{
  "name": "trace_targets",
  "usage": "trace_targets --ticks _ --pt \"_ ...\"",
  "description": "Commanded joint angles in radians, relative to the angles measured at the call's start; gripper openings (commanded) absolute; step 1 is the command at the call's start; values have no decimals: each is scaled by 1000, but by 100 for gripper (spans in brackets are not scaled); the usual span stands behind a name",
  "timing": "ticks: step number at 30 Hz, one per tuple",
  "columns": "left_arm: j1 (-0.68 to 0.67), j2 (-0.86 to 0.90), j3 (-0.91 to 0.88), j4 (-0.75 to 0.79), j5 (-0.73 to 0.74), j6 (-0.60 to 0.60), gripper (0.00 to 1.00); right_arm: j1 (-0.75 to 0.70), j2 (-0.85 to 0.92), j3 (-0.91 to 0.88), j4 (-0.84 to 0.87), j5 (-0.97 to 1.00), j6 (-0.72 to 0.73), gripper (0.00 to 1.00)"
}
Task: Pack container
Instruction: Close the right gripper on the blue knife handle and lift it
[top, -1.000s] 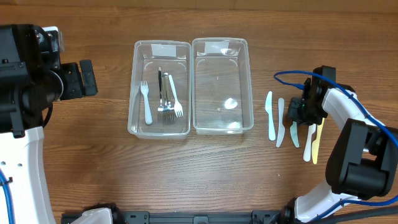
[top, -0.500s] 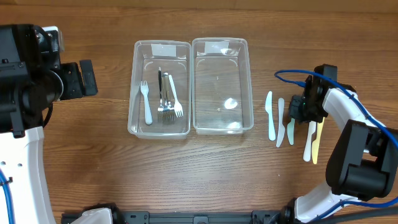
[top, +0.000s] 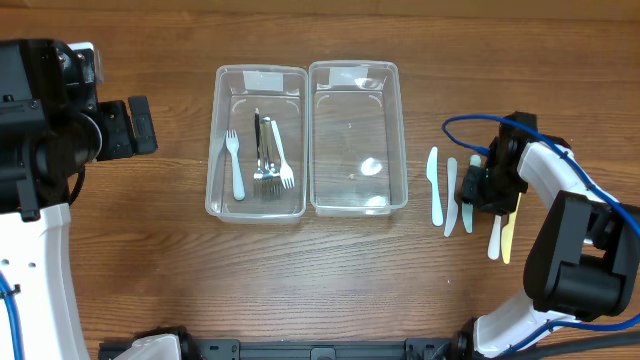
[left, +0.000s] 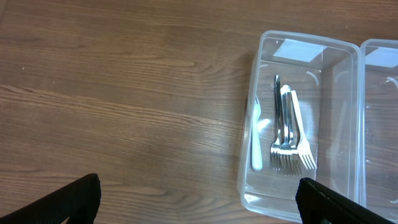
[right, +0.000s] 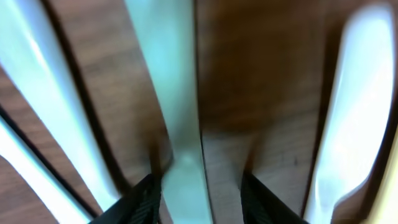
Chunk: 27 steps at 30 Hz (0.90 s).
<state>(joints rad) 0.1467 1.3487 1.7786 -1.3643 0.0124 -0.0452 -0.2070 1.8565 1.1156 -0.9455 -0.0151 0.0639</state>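
Two clear containers stand side by side: the left one (top: 222, 120) holds several forks (top: 266, 160), the right one (top: 398, 130) is empty. Several plastic knives lie in a row on the table at the right: light blue (top: 433, 185), white (top: 451, 200), pale green (top: 467, 215), white (top: 494, 238) and yellow (top: 506, 238). My right gripper (top: 479, 188) is low over the pale green knife (right: 174, 93). Its fingers (right: 202, 199) are open and straddle the handle. My left gripper (top: 140, 125) is open and empty, left of the containers (left: 199, 211).
The fork container (left: 249, 149) shows at the right of the left wrist view, with bare wood table to its left. A blue cable (top: 465, 122) loops beside the right arm. White knives (right: 56, 106) (right: 354, 124) lie close on either side of the right fingers.
My right gripper has shifted slightly toward the table's front along the knives, onto the pale green knife. The left arm has not moved.
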Motion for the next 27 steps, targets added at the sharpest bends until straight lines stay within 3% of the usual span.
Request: trace_targets --ticks 1,9,13,21,25,27 --pt "10 6 -11 3 14 23 100 5 9 -4 -54 24 69 44" --pt "10 6 -11 -5 15 23 100 5 9 -4 -32 23 71 46" --pt "10 6 -11 -4 15 23 100 5 9 -4 -48 21 63 35" --pt "10 6 -11 -3 14 23 100 5 9 -4 -81 20 63 32" --pt "10 6 -11 0 14 23 100 5 9 -4 -86 19 64 22" --pt "10 6 -11 0 14 23 100 5 9 -4 -85 19 64 11"
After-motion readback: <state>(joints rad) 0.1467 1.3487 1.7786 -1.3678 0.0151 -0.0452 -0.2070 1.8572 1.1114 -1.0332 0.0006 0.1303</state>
